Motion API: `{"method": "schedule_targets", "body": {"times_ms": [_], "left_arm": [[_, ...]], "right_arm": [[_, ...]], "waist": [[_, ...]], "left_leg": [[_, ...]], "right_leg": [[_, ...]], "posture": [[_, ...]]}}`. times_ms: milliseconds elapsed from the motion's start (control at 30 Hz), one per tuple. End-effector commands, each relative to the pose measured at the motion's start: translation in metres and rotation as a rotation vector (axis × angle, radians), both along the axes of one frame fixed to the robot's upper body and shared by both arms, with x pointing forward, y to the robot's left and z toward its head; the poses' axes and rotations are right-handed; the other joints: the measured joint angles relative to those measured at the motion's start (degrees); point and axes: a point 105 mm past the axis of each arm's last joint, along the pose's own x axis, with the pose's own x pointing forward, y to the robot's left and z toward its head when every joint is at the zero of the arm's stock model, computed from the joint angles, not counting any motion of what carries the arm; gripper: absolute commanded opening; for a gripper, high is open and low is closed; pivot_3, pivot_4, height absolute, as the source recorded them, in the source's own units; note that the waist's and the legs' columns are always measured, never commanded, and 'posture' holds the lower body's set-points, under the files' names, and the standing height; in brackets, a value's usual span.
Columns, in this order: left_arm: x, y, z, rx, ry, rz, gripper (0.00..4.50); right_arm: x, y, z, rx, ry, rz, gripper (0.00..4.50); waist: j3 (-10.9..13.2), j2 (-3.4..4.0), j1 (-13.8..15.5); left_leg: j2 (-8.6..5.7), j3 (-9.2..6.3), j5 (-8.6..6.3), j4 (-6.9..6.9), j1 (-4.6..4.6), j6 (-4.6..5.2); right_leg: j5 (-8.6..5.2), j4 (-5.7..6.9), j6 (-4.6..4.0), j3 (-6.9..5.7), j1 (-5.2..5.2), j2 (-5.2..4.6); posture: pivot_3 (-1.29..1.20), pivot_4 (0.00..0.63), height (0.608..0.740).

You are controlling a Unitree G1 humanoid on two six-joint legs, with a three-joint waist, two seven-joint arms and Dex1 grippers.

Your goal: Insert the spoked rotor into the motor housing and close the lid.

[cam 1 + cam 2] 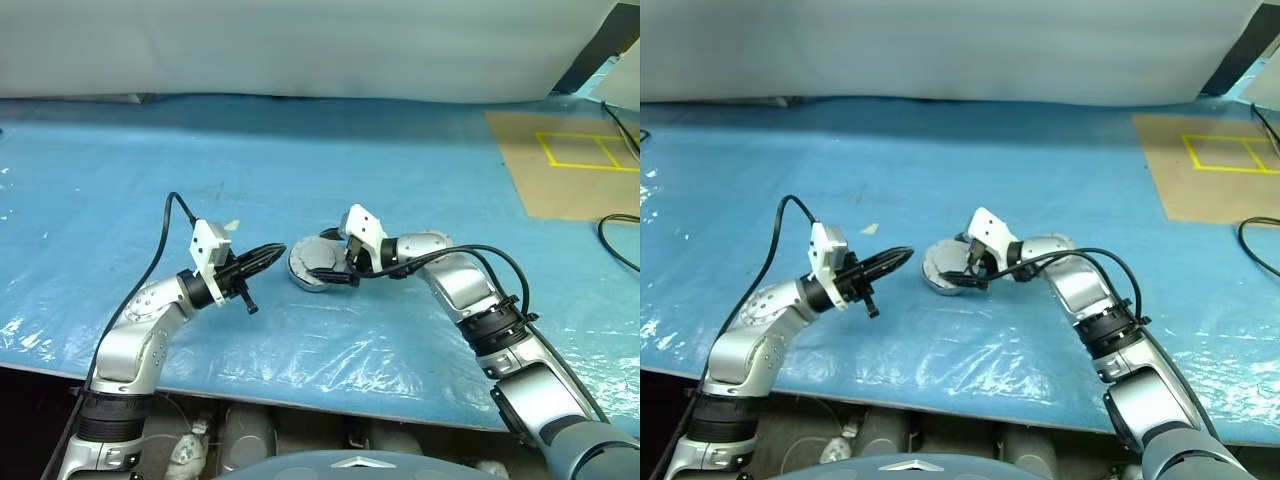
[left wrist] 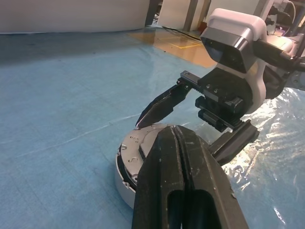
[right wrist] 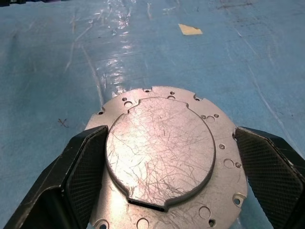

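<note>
The motor housing [image 1: 308,266] is a round silver piece lying flat on the blue table cover, with the scratched silver lid [image 3: 159,152] sitting on top of it. My right gripper [image 1: 337,258] is open, its two black fingers [image 3: 83,174] standing either side of the lid with a gap to each. To the housing's left, my left gripper [image 1: 268,256] is shut with nothing in it, and its tip points at the housing's rim [image 2: 127,151] from close by. The spoked rotor is out of view.
A brown mat [image 1: 565,165] with yellow outlines lies at the back right, with a black cable [image 1: 618,240] beside it. A small tan scrap [image 1: 870,229] lies behind my left gripper. Wrinkled clear film covers the near table edge [image 1: 300,370].
</note>
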Motion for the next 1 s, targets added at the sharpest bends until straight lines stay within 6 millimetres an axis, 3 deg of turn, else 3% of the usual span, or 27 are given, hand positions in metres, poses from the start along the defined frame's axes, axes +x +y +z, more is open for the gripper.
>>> {"method": "schedule_targets", "body": {"times_ms": [33,133,300,667,1000], "left_arm": [[0.0,0.001,0.006,-0.006,-0.035,0.005,0.0],[0.002,0.006,0.005,0.0,-0.04,0.031,0.0],[0.005,0.01,0.004,0.007,-0.046,0.052,0.0],[0.003,0.01,0.0,0.016,-0.039,0.057,0.0],[0.003,0.002,0.002,0.011,-0.042,0.035,0.0]], "right_arm": [[0.002,-0.001,0.002,-0.023,-0.028,0.018,4.45],[0.002,0.0,0.003,-0.022,-0.042,0.027,4.27],[0.004,0.009,0.009,0.022,-0.041,0.018,2.96],[0.002,0.02,0.026,0.117,0.025,0.03,2.96],[0.004,0.006,-0.017,-0.035,0.027,0.008,2.96]], "waist": [[0.0,0.0,-0.2],[0.0,0.0,-0.2],[0.0,0.0,-0.2],[0.0,0.0,-0.3],[0.0,0.0,-0.3]], "left_leg": [[0.0,0.0,0.0,0.01,0.01,0.0],[0.01,0.0,0.0,0.04,0.03,0.01],[0.03,0.0,0.0,0.14,0.04,0.02],[0.05,0.0,0.0,0.2,0.04,0.02],[0.05,0.0,0.0,0.2,0.12,0.02]], "right_leg": [[0.0,0.01,0.0,0.0,0.0,0.0],[0.0,0.05,-0.01,0.0,0.01,0.0],[0.0,0.11,-0.01,0.01,0.02,0.0],[-0.01,0.12,-0.02,0.04,0.04,0.02],[-0.01,0.12,-0.02,0.04,0.12,0.01]], "posture": [[0.0,0.15,0.74],[0.0,0.15,0.74],[0.0,0.15,0.74],[0.0,0.15,0.74],[0.0,0.15,0.74]]}}
